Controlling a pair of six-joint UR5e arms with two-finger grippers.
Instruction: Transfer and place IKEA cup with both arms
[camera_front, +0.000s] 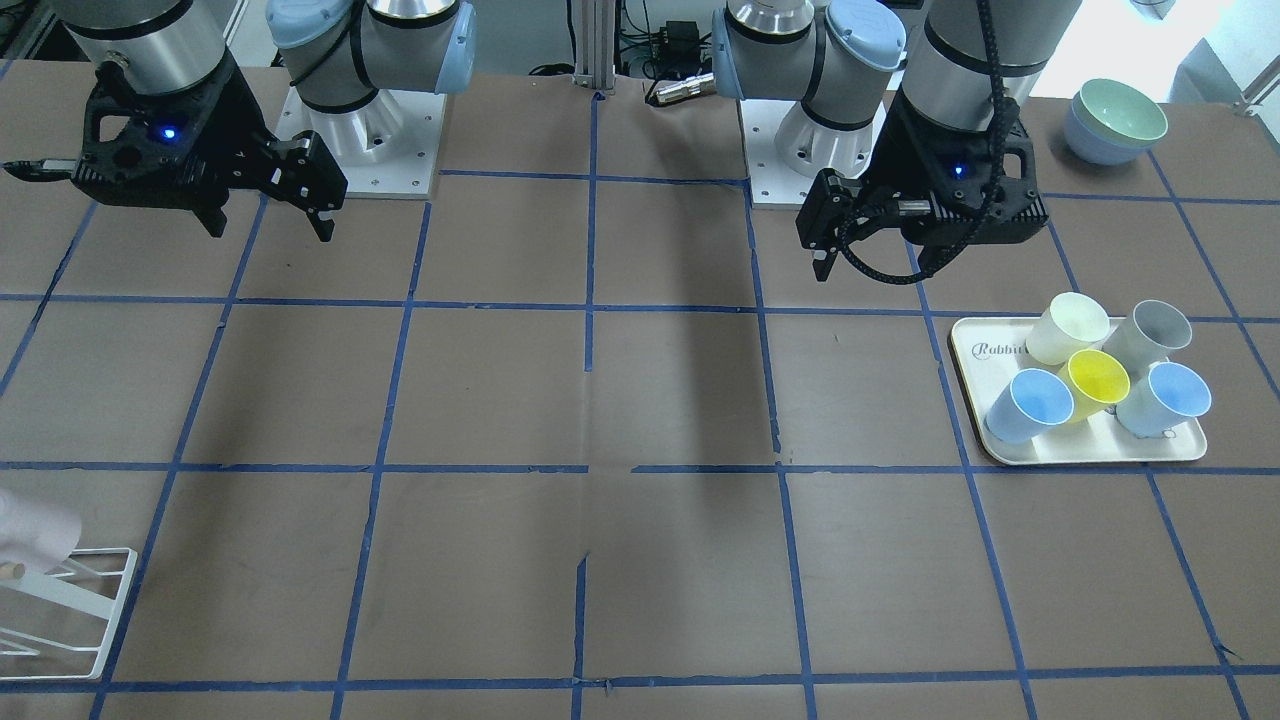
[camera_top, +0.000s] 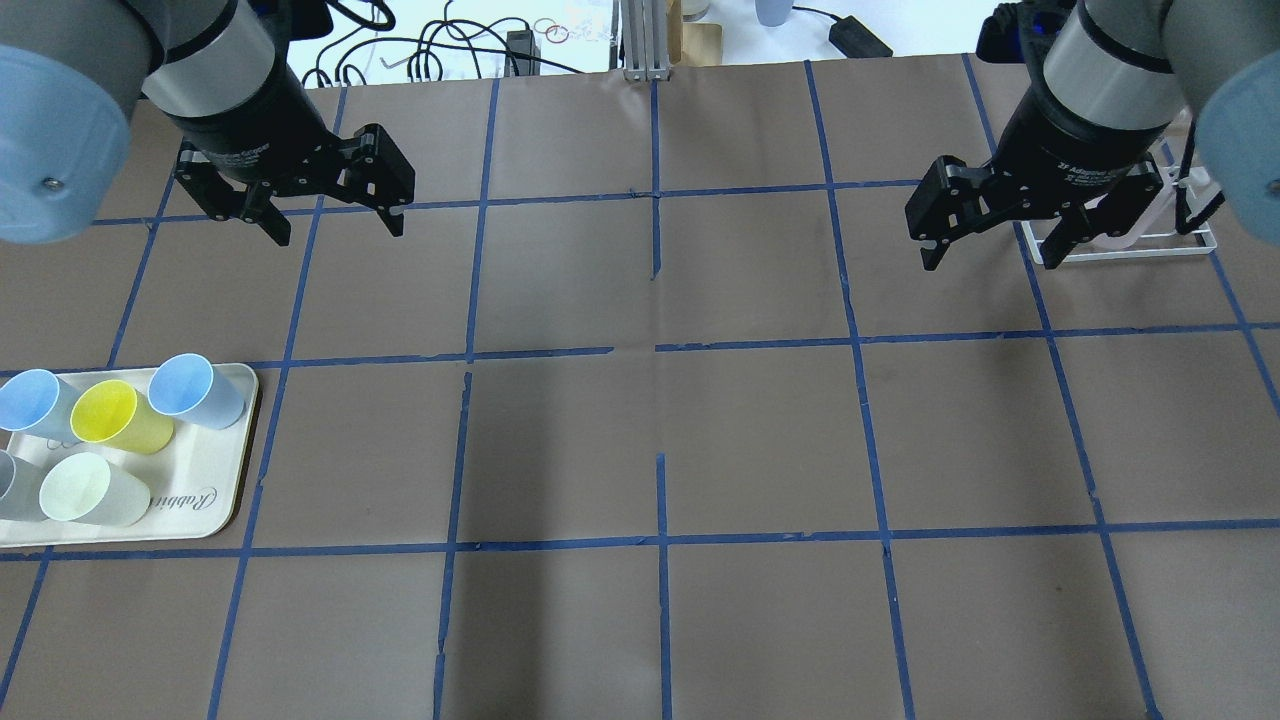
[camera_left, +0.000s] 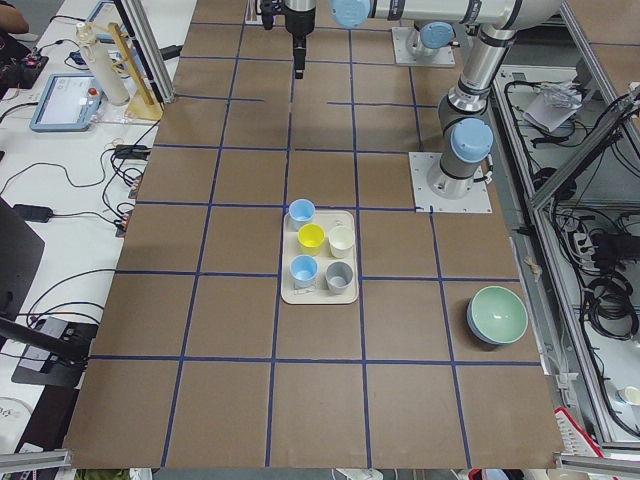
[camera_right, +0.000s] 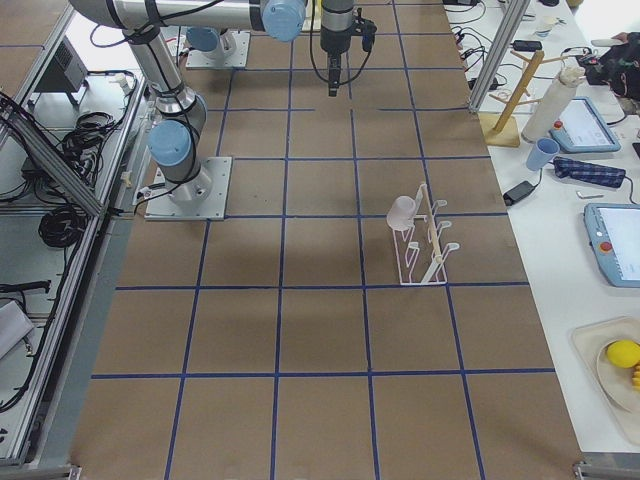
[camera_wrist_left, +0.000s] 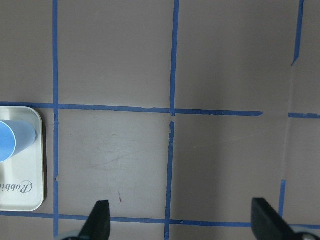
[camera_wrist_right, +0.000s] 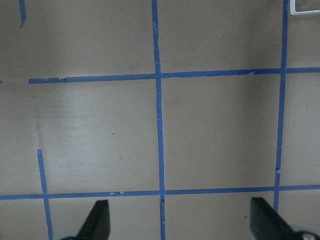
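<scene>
The pale pink IKEA cup (camera_right: 403, 212) hangs tilted on a peg of the white wire rack (camera_right: 428, 250) on the table's right side. Its edge also shows at the lower left of the front view (camera_front: 32, 532). My right gripper (camera_top: 989, 262) is open and empty, hovering above the table just left of the rack. My left gripper (camera_top: 340, 232) is open and empty, hovering above the table beyond the tray. In both wrist views the fingers are spread over bare table, for the left gripper (camera_wrist_left: 182, 222) and the right gripper (camera_wrist_right: 181, 220).
A cream tray (camera_top: 200, 510) at the left holds several cups: two light blue (camera_top: 195, 388), one yellow (camera_top: 118, 415), one cream (camera_top: 90, 490), one grey (camera_front: 1155, 330). Stacked bowls (camera_front: 1115, 120) stand near the left arm's base. Blue tape lines grid the brown table.
</scene>
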